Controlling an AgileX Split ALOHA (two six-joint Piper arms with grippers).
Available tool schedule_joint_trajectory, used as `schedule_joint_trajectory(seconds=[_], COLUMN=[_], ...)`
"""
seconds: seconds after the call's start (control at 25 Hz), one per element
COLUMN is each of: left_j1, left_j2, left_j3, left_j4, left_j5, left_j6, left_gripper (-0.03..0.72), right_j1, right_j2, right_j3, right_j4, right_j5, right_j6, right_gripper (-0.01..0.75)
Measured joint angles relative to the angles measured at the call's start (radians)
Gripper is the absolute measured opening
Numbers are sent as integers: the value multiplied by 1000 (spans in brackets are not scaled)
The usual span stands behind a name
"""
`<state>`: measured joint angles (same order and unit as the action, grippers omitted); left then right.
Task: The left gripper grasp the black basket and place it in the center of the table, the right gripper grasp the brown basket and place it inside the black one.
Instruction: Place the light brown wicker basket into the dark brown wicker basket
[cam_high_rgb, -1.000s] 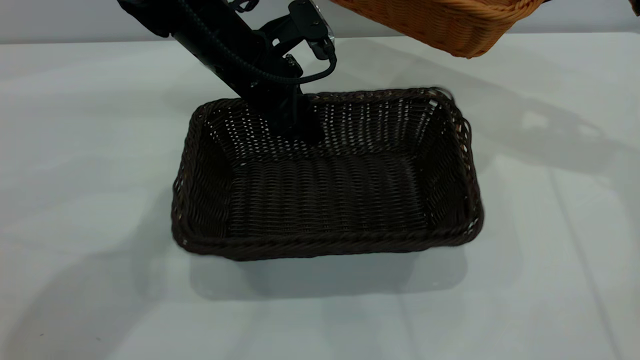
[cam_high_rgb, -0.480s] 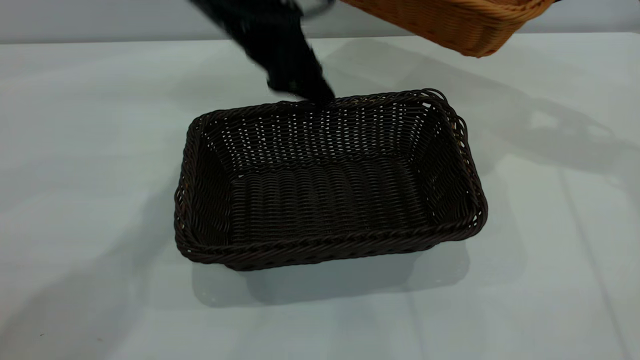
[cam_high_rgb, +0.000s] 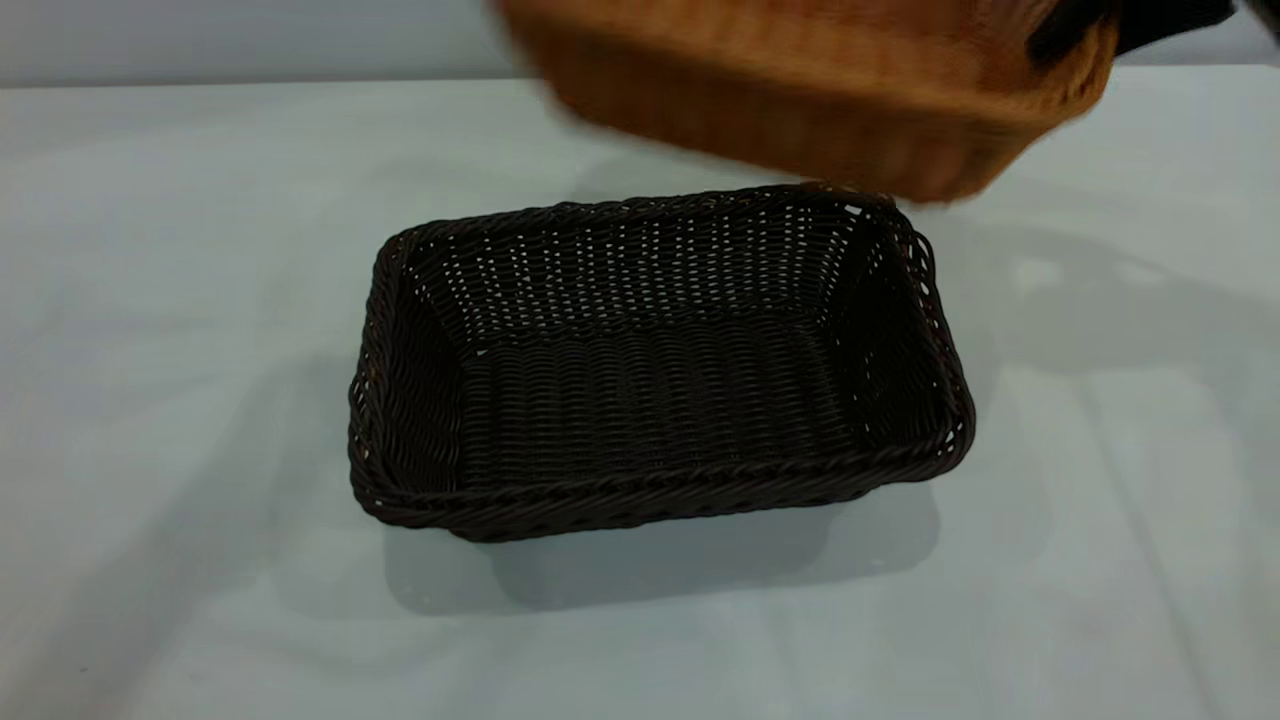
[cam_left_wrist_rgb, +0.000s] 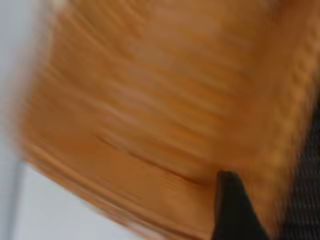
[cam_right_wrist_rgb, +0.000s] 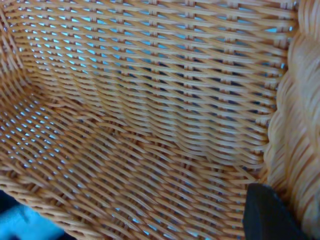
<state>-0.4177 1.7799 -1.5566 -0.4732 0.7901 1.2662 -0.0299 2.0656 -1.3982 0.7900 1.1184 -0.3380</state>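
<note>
Wicker brown basket (cam_high_rgb: 810, 95) in right pincer (cam_high_rgb: 1075, 25), above black basket (cam_high_rgb: 655, 365).

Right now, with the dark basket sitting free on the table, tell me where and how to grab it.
Take the black basket by its braided rim, at the middle of a long side wall, coming straight down with one finger inside and one outside. It sits upright and empty on the table, and its flared walls leave the rim clear. The far side is crowded by the brown basket above it.

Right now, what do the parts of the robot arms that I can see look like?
Little shows. The right gripper is matte black at the exterior view's top edge. A tapered black finger tip appears beside the brown basket. No cables or markings are visible.
</note>
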Motion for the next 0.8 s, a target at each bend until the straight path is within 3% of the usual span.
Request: schedule_joint_trajectory(seconds=[0.16, 0.32, 0.8], left_j1=[0, 0, 0], left_j2=[-107, -159, -167], left_j3=[0, 0, 1], left_j4=[8, 11, 16], left_j5=[9, 20, 40], left_j6=[-4, -7, -54], left_gripper=[363, 363, 362], right_j1=[78, 128, 190], right_j2=[0, 0, 0], right_j3=[0, 0, 1], right_j4=[-56, -60, -167], right_j5=[56, 36, 17], right_j6=[-74, -86, -61], right_gripper=[66, 66, 69])
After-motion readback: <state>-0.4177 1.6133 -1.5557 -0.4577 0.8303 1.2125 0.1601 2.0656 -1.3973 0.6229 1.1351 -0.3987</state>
